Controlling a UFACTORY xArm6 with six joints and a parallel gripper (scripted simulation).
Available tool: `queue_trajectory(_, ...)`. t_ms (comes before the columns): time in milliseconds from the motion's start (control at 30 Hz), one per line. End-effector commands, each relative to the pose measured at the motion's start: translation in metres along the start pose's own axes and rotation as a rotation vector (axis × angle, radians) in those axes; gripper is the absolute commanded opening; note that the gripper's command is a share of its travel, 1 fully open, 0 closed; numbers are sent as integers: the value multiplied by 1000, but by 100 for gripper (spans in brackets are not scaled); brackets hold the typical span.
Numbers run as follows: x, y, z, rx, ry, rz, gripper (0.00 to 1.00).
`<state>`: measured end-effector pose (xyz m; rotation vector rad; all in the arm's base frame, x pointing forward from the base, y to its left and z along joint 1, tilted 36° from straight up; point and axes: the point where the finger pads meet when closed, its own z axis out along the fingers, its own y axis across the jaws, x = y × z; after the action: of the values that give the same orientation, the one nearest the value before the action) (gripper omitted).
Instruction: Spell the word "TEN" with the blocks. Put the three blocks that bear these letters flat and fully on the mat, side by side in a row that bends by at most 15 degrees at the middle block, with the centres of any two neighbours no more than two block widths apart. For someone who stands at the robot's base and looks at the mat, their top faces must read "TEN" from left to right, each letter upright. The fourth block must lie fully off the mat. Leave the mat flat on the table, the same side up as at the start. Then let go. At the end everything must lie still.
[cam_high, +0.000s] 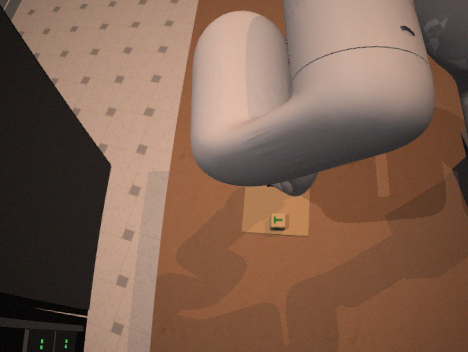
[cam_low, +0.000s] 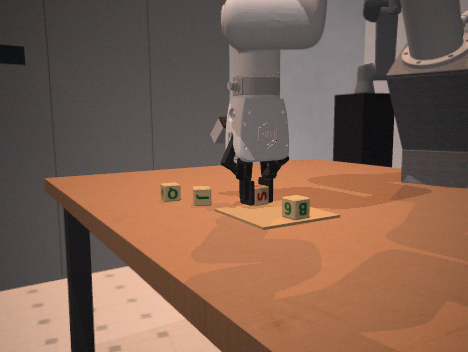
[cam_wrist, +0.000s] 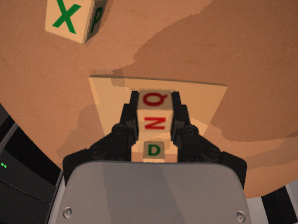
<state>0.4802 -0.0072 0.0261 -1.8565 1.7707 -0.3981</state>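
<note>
- Your gripper (cam_low: 256, 192) is clamped on a block (cam_low: 261, 195), its 2 black fingers pressed to opposite sides of it
- In the wrist view that held block (cam_wrist: 154, 125) shows a red N on the face turned to the camera and a red O-like mark on the face beyond it; the green D is on another block
- In the exterior view the same block shows a red S on its side and sits low over the far part of the mat (cam_low: 260, 219); you cannot tell from here whether its base touches the mat
- You have 1 block (cam_low: 295, 207) resting on the mat near the middle of one edge, its sides reading B and 9; from the top view this block (cam_high: 278, 220) shows a green T on its upper face, close to the mat's (cam_high: 255, 212) edge
- 2 more blocks lie on the table (cam_low: 350, 280) off the mat: one (cam_low: 202, 195) just beside the mat and another (cam_low: 170, 191) with a green O on its side further out
- The wrist view also shows a block (cam_wrist: 75, 12) with a green X, on the bare table beyond the mat's far edge
- The arm (cam_high: 310, 95) hides only the far part of the mat in the top view
</note>
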Motion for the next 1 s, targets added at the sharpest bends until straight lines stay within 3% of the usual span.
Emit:
queue_trajectory(0,0,-1,0,2,1,0,27)
queue_trajectory(967,0,-1,3,2,1,0,27)
